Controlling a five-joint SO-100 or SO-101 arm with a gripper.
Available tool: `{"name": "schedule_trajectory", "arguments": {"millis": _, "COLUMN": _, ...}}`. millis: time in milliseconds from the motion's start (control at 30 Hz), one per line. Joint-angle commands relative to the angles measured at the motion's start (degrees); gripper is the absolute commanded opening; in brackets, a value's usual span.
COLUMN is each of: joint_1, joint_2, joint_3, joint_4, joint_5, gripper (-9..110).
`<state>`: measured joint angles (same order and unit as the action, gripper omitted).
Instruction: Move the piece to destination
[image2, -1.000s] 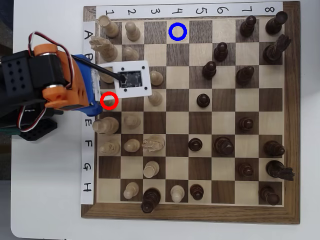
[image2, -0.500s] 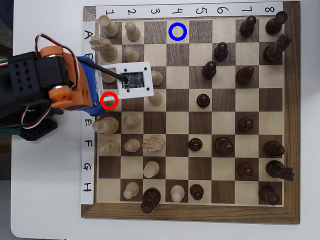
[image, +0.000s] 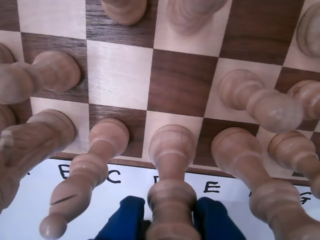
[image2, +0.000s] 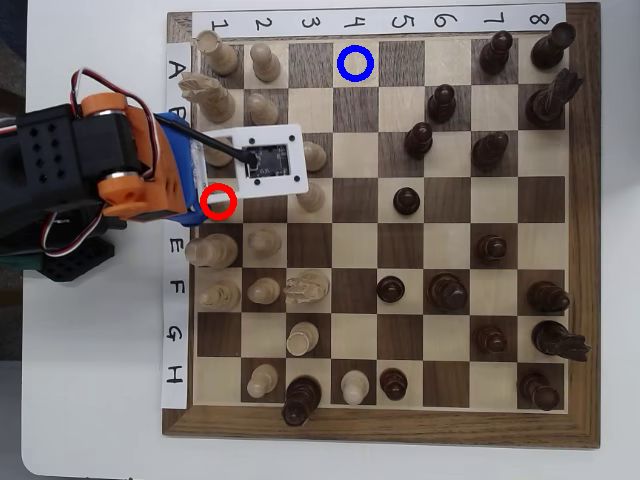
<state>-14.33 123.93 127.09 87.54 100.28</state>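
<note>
In the wrist view the piece (image: 171, 165), pale tan wood with a round base, stands at the board's near edge row. My gripper (image: 170, 220) sits at the bottom of that view, and its blue fingers (image: 125, 220) press against both sides of the piece's upper part. From overhead, the piece (image2: 221, 200) shows only as a pale patch inside a red ring, under the arm. There my gripper (image2: 212, 198) is mostly hidden by the orange and blue arm and the white camera plate. The destination (image2: 355, 63), a light square with a blue ring, lies in row A, column 4, and holds nothing.
Pale pieces crowd both sides of the held one: a slotted bishop (image: 75, 195) on the left and a tall piece (image: 255, 170) on the right. More pale pieces (image2: 312, 196) stand in columns 1 to 3. Dark pieces (image2: 404, 200) fill the overhead view's right half.
Over the last second the arm shifted slightly right and turned a little in the overhead view, then held still. The piece stays on its ringed square.
</note>
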Motion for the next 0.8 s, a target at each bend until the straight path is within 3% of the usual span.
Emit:
{"name": "schedule_trajectory", "arguments": {"millis": 0, "joint_1": 2.29, "joint_2": 1.93, "joint_3": -0.18, "joint_4": -1.76, "joint_5": 5.54, "gripper": 9}}
{"name": "schedule_trajectory", "arguments": {"millis": 267, "joint_1": 4.22, "joint_2": 2.55, "joint_3": 0.00, "joint_4": -2.46, "joint_5": 3.78, "gripper": 0}}
{"name": "schedule_trajectory", "arguments": {"millis": 767, "joint_1": 4.48, "joint_2": 3.69, "joint_3": -6.59, "joint_4": 1.49, "joint_5": 4.04, "gripper": 0}}
